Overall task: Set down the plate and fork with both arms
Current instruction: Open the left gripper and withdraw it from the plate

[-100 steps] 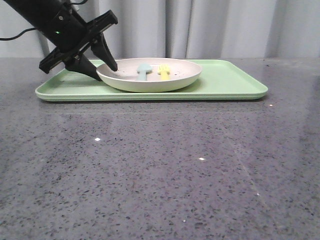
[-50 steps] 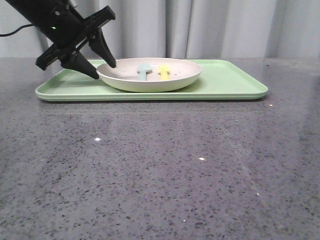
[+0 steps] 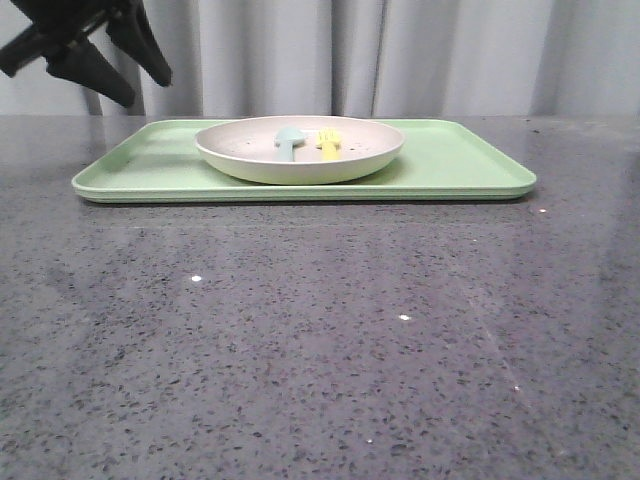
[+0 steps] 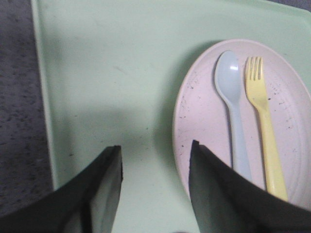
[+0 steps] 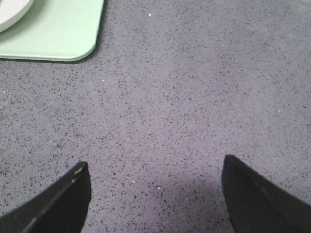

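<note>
Speckled grey surface (image 3: 320,340) with a pale green tray (image 3: 460,165) holding a plate, fork and spoon; my jaws are off to the sides, holding nothing.

Across the middle of the front view the tray lies flat on the surface. The off-white speckled plate (image 3: 300,155) sits on the middle of the tray. Inside the plate, the pale blue spoon (image 4: 232,104) and the yellow fork (image 4: 262,116) lie side by side, the fork on the right, both pointing the same way. My left jaws (image 3: 105,65) hang spread and empty in the upper left of the frame, clear of the tray. My right jaws (image 5: 155,194) are spread wide over bare surface, near the tray's rounded corner.
</note>
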Controlling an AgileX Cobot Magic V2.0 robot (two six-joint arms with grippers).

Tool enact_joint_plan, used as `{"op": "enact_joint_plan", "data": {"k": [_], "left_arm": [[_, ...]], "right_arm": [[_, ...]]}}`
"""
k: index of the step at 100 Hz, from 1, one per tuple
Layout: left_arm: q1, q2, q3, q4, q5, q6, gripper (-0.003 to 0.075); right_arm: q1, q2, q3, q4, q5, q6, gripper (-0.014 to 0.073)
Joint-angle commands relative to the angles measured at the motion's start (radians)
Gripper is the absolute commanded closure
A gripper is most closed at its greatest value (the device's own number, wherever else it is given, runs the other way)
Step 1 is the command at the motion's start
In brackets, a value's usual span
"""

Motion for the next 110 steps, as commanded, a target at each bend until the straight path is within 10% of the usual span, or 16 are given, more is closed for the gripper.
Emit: {"op": "enact_joint_plan", "data": {"k": [1, 54, 110], "left_arm": [[0.008, -0.108, -0.030, 0.032, -0.008, -0.011, 0.0398], [0.015, -0.509, 0.182, 0.426, 0.000, -0.116, 0.0398], [0.055, -0.954, 0.668, 0.475, -0.128, -0.142, 0.0398]], "right_arm": [[-0.003, 0.011, -0.032, -0.005, -0.064, -0.006, 0.0033], [-0.003, 0.011, -0.032, -0.005, -0.064, -0.006, 0.0033], [-0.003, 0.011, -0.032, -0.005, -0.064, -0.006, 0.0033]]}}
